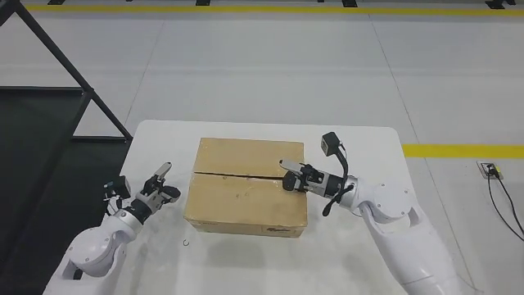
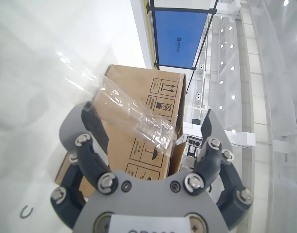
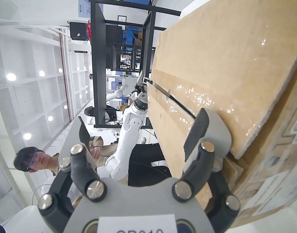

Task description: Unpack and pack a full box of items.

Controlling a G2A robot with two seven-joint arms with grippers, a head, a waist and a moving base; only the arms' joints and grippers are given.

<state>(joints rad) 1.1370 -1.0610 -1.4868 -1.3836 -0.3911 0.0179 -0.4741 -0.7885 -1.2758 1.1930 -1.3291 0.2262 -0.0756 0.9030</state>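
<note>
Presently my right gripper (image 3: 140,116) stands wide, with nothing between the pads. One of its fingers (image 3: 211,127) lies on top of the box (image 3: 223,49), touching the flap just beside the seam (image 3: 172,100) at the box's right end. The other finger hangs in free air off the box. From the top view I place this gripper (image 1: 286,174) at that same end of the seam (image 1: 237,175). The two top flaps lie flat and nearly meet, and glossy clear film shines along them. By my finger the flap's edge stands a little proud of the box wall.

My left gripper (image 2: 147,110) is also spread wide and clamps nothing. A crumpled strip of clear tape (image 2: 138,120) clings to one fingertip (image 2: 92,122) and runs across the gap toward an upper corner of the box (image 2: 138,78). I cannot tell whether its far end is stuck there. From above, this gripper (image 1: 168,180) sits over the table (image 1: 368,143), near the left end of the box (image 1: 246,205) but apart from it.

The box is brown cardboard, in the middle of the white table, with a long side toward the robot. A small open metal ring (image 2: 26,212) lies on the table near the box's near left corner, also seen from above (image 1: 187,242).
</note>
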